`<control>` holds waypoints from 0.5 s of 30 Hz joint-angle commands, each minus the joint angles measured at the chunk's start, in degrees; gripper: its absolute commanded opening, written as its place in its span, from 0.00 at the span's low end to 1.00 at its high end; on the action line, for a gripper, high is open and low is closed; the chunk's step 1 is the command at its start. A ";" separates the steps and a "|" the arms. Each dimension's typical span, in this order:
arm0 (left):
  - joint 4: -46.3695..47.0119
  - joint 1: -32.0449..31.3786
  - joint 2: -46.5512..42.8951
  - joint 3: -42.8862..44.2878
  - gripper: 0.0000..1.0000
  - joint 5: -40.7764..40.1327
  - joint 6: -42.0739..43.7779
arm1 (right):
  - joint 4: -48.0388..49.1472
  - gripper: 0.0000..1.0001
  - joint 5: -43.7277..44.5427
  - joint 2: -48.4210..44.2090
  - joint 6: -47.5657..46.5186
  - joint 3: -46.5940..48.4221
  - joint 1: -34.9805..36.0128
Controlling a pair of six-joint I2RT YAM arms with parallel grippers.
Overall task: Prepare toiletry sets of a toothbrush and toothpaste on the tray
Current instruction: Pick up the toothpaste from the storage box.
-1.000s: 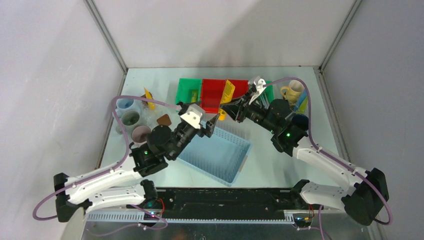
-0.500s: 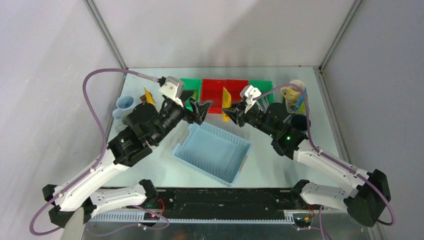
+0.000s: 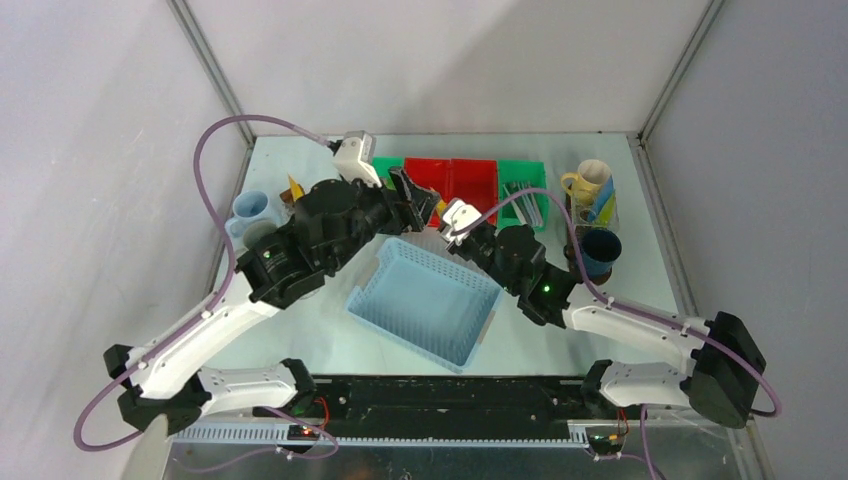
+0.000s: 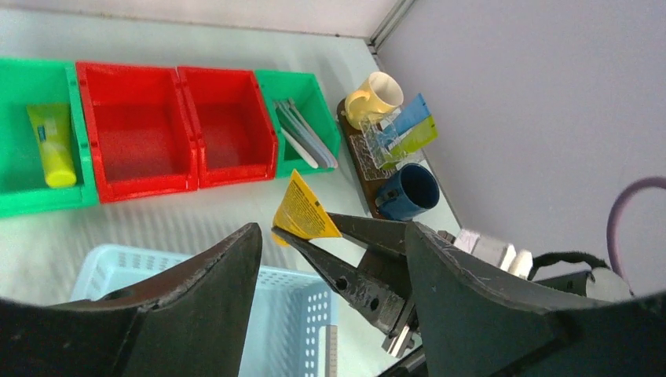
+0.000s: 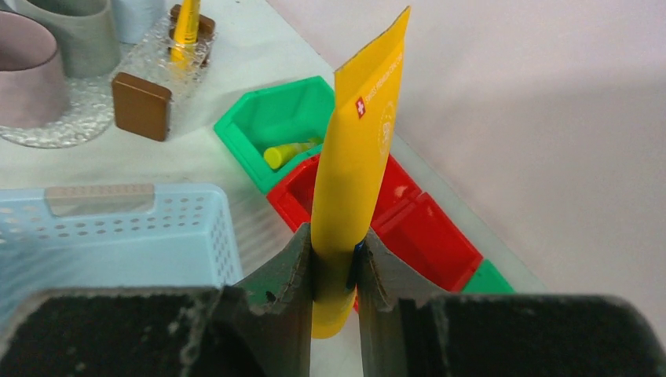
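My right gripper [image 5: 334,253] is shut on a yellow toothpaste tube [image 5: 357,157] that stands upright between its fingers. The left gripper [image 4: 334,229] is open, and its wide jaws frame the tube's crimped end [image 4: 304,214] without touching it. From above, the two grippers, left [image 3: 418,200] and right [image 3: 440,219], meet over the basket's far edge. The dark brown tray [image 4: 349,124] at the right carries a cream mug [image 4: 375,96], a dark blue mug [image 4: 408,191] and blue and green tubes [image 4: 404,129]. Toothbrushes [image 4: 302,137] lie in a green bin.
A light blue perforated basket [image 3: 425,300] lies under both arms. Green and red bins [image 3: 460,180] line the back, with a yellow tube [image 4: 51,145] in the leftmost. Grey [image 5: 75,31] and pink [image 5: 27,75] mugs stand at the left, near a pale blue mug [image 3: 250,207].
The left arm has turned its gripper beside the right gripper, jaws still open. The right arm has lowered the yellow tube a little.
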 commanded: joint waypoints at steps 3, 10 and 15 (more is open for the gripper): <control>-3.58 0.27 1.71 2.14 0.69 -5.87 -8.26 | 8.98 0.12 8.13 1.87 -9.45 0.05 2.93; -5.79 0.96 4.43 2.70 0.63 -9.14 -10.82 | 11.64 0.13 9.14 3.28 -12.20 -0.56 4.63; -7.22 2.21 6.54 2.95 0.57 -8.80 -12.50 | 13.17 0.13 9.70 4.19 -13.86 -0.60 5.40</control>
